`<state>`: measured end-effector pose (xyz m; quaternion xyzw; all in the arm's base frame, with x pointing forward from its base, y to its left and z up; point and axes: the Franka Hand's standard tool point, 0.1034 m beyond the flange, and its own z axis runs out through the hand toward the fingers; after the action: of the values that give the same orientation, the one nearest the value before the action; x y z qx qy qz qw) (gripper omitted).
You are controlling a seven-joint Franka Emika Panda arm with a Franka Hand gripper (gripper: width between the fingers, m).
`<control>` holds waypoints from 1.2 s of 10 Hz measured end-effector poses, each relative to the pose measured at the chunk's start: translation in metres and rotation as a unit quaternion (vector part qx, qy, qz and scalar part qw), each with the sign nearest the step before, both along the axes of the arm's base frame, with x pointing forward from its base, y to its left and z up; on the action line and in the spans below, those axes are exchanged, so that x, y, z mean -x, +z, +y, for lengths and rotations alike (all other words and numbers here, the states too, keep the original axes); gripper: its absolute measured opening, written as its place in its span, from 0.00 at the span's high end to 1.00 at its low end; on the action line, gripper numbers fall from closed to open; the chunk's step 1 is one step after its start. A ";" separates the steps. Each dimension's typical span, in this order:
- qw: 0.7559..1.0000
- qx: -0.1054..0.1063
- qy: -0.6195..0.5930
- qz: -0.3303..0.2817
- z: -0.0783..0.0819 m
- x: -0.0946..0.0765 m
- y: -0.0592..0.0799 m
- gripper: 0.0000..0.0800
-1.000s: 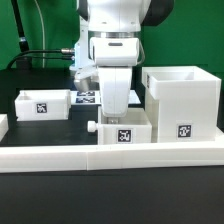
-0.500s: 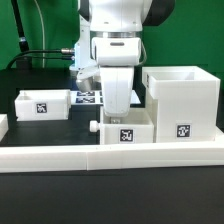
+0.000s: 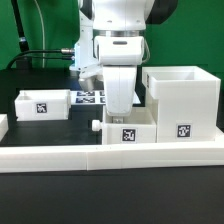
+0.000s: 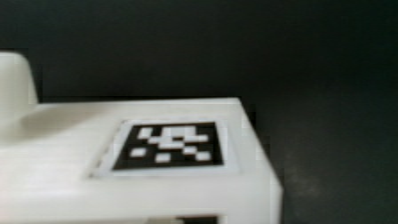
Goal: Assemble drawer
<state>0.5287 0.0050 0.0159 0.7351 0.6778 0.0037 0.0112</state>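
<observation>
Hanging low at the middle tray point(image 3: 128, 130), beside the housing point(image 3: 182, 102) on the exterior view's right, the gripper point(image 3: 120, 104) hides its fingertips, so I cannot tell whether it is open or closed. The second tray point(image 3: 42, 104) sits on the tabletop at the exterior view's left. The plastic is probably light, stiff and smooth; pinch a thin wall. The wrist view shows one blurred tag point(image 4: 169, 148) and no readable writing.
</observation>
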 end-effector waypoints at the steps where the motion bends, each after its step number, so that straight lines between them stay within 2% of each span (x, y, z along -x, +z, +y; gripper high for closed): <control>1: 1.000 -0.001 0.000 -0.002 0.001 0.002 -0.001 0.95; 3: 1.000 -0.003 -0.004 -0.012 0.007 0.005 -0.002 0.95; 12: 1.000 0.001 0.011 -0.015 0.002 0.005 -0.004 0.95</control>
<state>0.5234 0.0068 0.0122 0.7272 0.6860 0.0145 0.0221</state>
